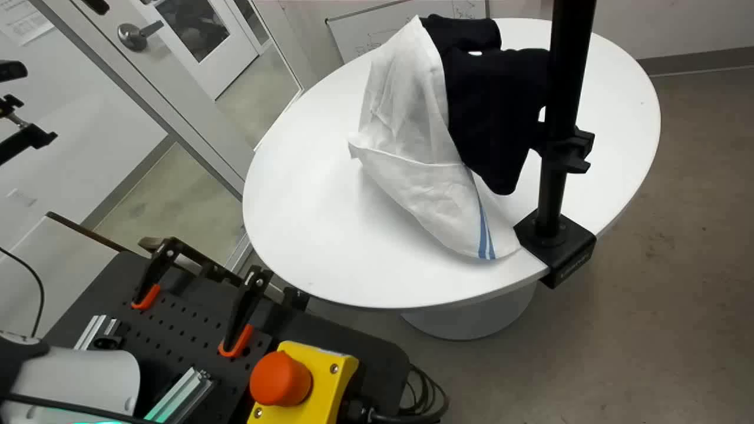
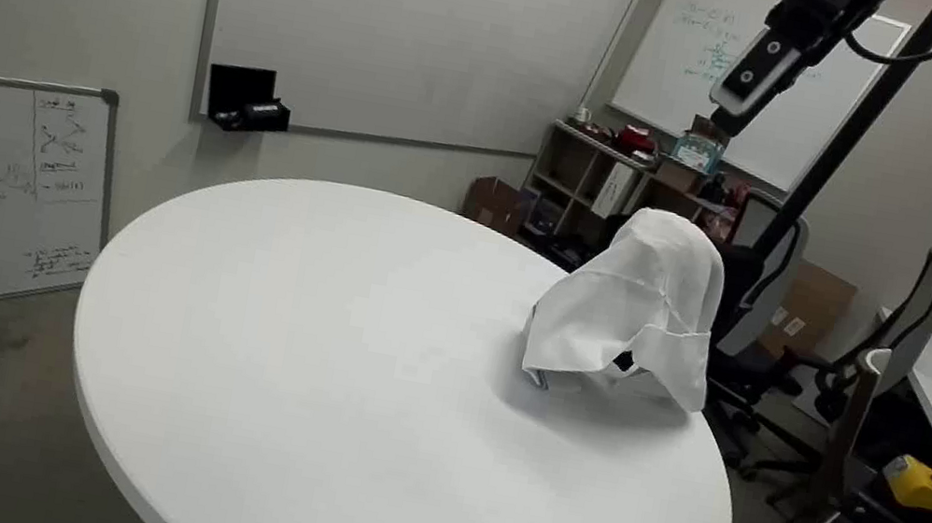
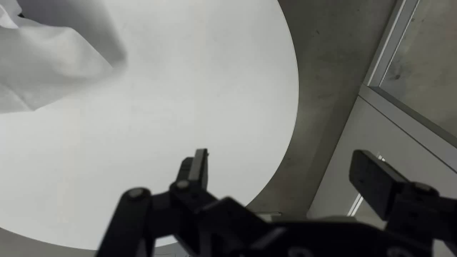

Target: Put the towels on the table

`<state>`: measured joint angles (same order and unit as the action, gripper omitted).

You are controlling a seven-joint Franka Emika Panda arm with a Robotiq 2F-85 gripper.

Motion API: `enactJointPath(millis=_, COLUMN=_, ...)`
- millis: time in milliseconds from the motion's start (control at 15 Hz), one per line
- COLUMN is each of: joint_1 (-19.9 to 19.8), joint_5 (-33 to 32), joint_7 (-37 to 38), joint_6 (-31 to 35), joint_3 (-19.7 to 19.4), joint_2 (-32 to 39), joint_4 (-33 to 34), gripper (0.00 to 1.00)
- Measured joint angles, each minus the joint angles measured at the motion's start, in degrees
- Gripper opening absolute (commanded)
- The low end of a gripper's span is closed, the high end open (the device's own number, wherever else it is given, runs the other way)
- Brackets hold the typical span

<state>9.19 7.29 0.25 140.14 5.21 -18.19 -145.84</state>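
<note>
The white towel [image 1: 406,118] with a blue stripe is heaped in a tall fold above the white round table [image 1: 294,224]; its striped end reaches the tabletop. It also shows in an exterior view [image 2: 643,305] and at the upper left of the wrist view [image 3: 46,67]. The black towel [image 1: 495,106] hangs beside it against the black pole; its pattern does not show, and what props both up is hidden. My gripper [image 3: 280,151] is wide open and empty, high over the table edge, apart from the towels. A black finger-like part [image 2: 758,74] shows high above the table.
The black pole [image 1: 562,106] with a clamp base [image 1: 556,247] stands on the table's edge beside the towels. A dark bench [image 1: 194,330] with clamps and a yellow stop-button box [image 1: 318,377] is near. A door [image 1: 159,76] and whiteboards [image 2: 420,27] stand around.
</note>
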Motion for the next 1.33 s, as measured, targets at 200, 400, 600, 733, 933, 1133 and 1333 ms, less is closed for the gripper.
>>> enactJointPath(millis=200, joint_1=0.0, joint_5=0.0, joint_7=0.0, joint_6=0.0, joint_3=0.0, joint_2=0.0, joint_4=0.0, gripper=1.0)
enactJointPath(millis=400, joint_1=0.0, joint_5=0.0, joint_7=0.0, joint_6=0.0, joint_3=0.0, joint_2=0.0, joint_4=0.0, gripper=1.0)
enactJointPath(millis=600, joint_1=0.0, joint_5=0.0, joint_7=0.0, joint_6=0.0, joint_3=0.0, joint_2=0.0, joint_4=0.0, gripper=1.0)
enactJointPath(millis=733, joint_1=-0.1, joint_5=-0.2, joint_7=0.0, joint_6=0.0, joint_3=0.0, joint_2=0.0, joint_4=0.0, gripper=1.0)
enactJointPath(millis=933, joint_1=-2.0, joint_5=-2.3, joint_7=1.2, joint_6=0.1, joint_3=0.0, joint_2=0.0, joint_4=-0.2, gripper=1.0)
enactJointPath(millis=1133, joint_1=-6.1, joint_5=-7.7, joint_7=4.6, joint_6=2.3, joint_3=-0.1, joint_2=0.0, joint_4=-0.2, gripper=1.0)
enactJointPath(millis=1333, joint_1=-11.5, joint_5=-13.6, joint_7=9.0, joint_6=4.6, joint_3=-0.4, joint_2=0.1, joint_4=0.1, gripper=1.0)
